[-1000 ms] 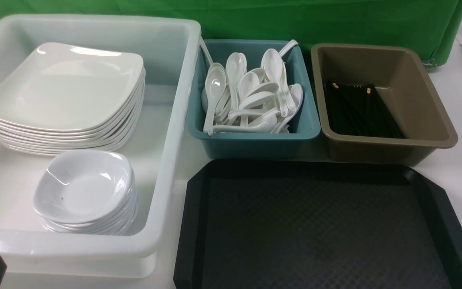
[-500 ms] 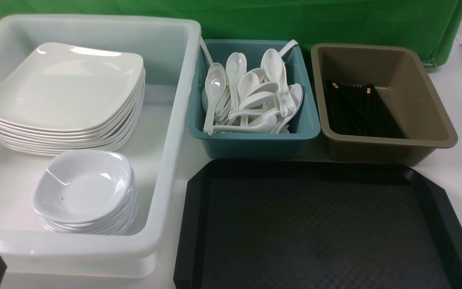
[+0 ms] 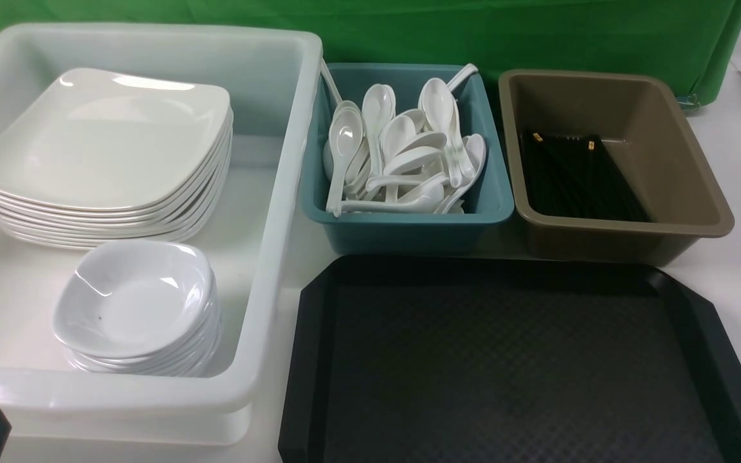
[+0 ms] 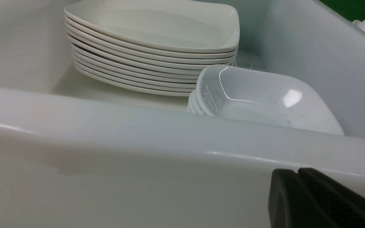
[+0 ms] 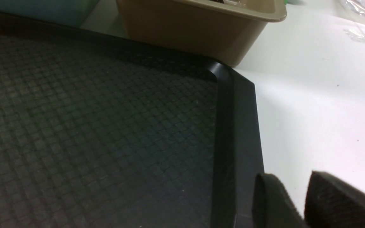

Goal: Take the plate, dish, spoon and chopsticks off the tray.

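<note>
The black tray (image 3: 512, 360) lies bare at the front right, with nothing on its textured floor (image 5: 106, 126). A large white plate (image 3: 107, 138) tops a stack in the white tub. A small white dish (image 3: 132, 299) tops a lower stack in front of it. White spoons (image 3: 402, 154) are heaped in the teal bin. Black chopsticks (image 3: 576, 173) lie in the brown bin. My left gripper (image 4: 298, 170) is shut and empty, low outside the tub's near wall. My right gripper (image 5: 288, 174) is open and empty, just off the tray's right rim.
The white tub (image 3: 280, 193) fills the left side, its near wall (image 4: 138, 126) close in front of the left gripper. Behind the tray stand the teal bin (image 3: 409, 225) and the brown bin (image 3: 628, 238). A green cloth backs the white table.
</note>
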Tool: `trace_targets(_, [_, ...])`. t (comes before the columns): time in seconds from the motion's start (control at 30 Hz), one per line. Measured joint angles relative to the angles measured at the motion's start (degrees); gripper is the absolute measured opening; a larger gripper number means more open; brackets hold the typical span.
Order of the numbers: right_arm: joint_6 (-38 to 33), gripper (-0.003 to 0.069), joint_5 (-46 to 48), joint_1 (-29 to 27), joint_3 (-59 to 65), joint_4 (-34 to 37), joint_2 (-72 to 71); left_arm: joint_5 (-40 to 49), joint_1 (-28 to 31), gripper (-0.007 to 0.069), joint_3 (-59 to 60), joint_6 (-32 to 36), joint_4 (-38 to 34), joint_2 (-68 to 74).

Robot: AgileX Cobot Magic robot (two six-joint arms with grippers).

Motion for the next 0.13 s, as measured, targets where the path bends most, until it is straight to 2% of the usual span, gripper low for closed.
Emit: trace_targets(0.13, [0.0,0.0218,0.0,0.0,0.0,0.0,0.0,0.0,0.0,0.0012,0.0,0.0,0.0,0.0])
